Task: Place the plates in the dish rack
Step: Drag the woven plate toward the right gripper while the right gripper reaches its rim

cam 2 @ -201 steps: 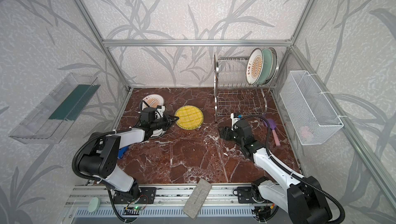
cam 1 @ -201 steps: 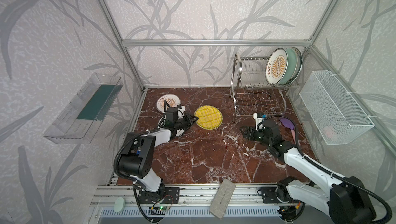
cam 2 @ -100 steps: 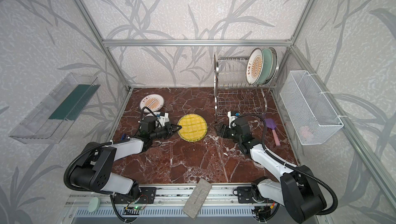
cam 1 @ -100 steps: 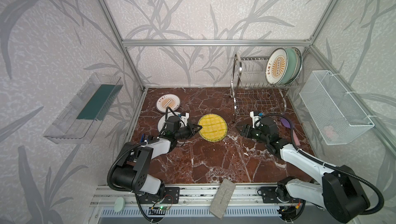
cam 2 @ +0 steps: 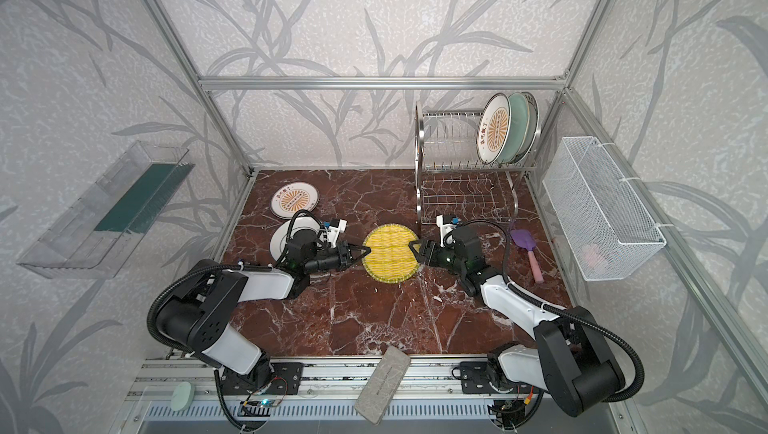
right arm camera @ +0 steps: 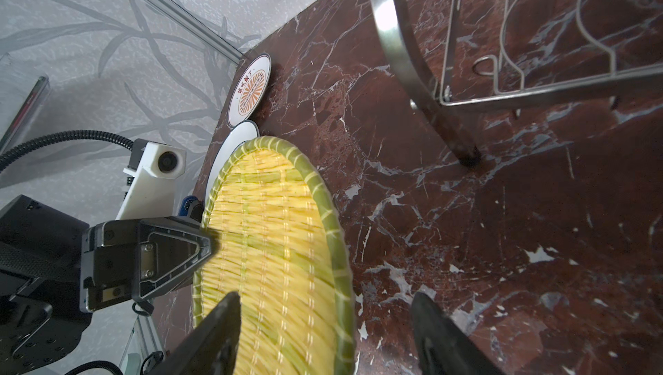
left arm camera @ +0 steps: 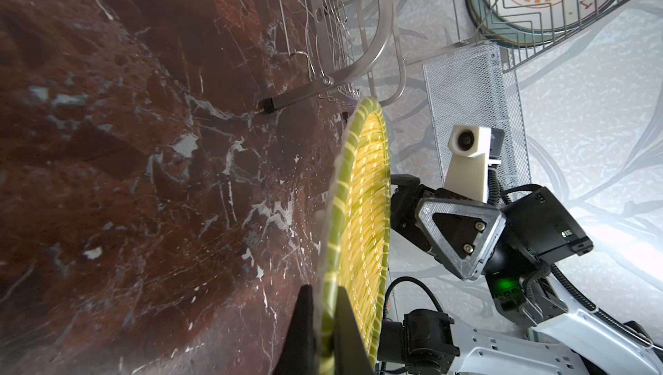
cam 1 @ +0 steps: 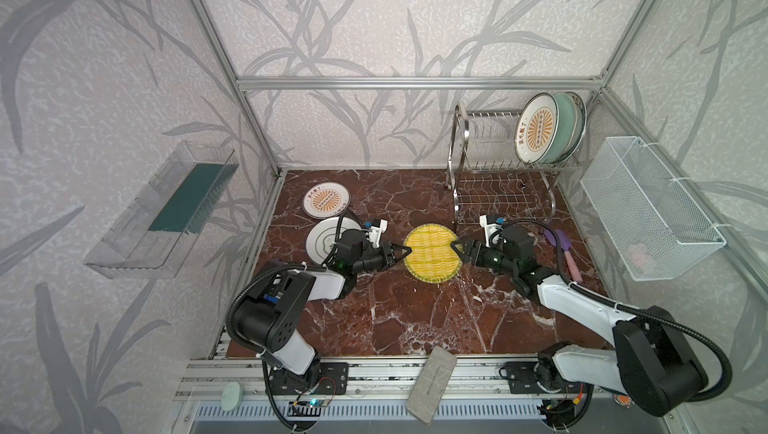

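The small yellow woven-look plate [cam 1: 432, 253] [cam 2: 390, 253] is over the middle of the marble. My left gripper [cam 1: 409, 250] [left arm camera: 324, 294] is shut on its left rim. My right gripper [cam 1: 456, 247] [right arm camera: 324, 301] is open, and its jaws straddle the plate's right rim [right arm camera: 337, 247] without gripping it. A sunburst plate [cam 1: 326, 201] and a white plate with black rings [cam 1: 322, 239] lie flat at the back left. The dish rack [cam 1: 498, 170] holds a sunburst plate [cam 1: 536, 129], a mint plate [cam 1: 565, 129] and one more behind them on its upper tier.
A white mesh basket [cam 1: 648, 212] hangs on the right wall and a clear tray [cam 1: 166, 212] on the left wall. A purple and pink spatula [cam 1: 565, 253] lies right of my right arm. A grey block [cam 1: 430, 378] rests on the front rail.
My left gripper has carried the yellow plate rightward from beside the other plates to mid-table. My right gripper has moved left until its jaws straddle the plate's right rim.
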Motion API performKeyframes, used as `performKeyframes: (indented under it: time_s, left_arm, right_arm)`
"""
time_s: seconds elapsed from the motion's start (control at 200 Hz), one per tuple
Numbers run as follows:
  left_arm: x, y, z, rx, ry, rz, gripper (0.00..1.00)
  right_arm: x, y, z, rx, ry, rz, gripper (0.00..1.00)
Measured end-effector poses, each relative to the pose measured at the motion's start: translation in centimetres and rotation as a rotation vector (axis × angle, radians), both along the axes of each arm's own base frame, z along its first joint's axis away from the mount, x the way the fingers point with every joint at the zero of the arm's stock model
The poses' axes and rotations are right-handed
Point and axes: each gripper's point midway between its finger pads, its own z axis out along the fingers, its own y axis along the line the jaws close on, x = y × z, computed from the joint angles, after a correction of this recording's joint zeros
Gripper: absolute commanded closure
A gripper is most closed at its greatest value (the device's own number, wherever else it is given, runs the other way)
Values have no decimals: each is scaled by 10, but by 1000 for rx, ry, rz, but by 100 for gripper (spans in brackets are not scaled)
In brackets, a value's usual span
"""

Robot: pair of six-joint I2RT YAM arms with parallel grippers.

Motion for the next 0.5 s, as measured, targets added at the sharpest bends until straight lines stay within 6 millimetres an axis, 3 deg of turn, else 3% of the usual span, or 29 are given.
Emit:
performKeyframes:
  time_s: [0.295,0.5]
  left_arm:
    - [2,-6,7,-63,-10,-14,100]
    - [1,-8,11,-74,-21,-20,100]
  right_arm:
    - [-1,2,2,16,2,8,41]
    - [-1,5,6,40,-3,18,69]
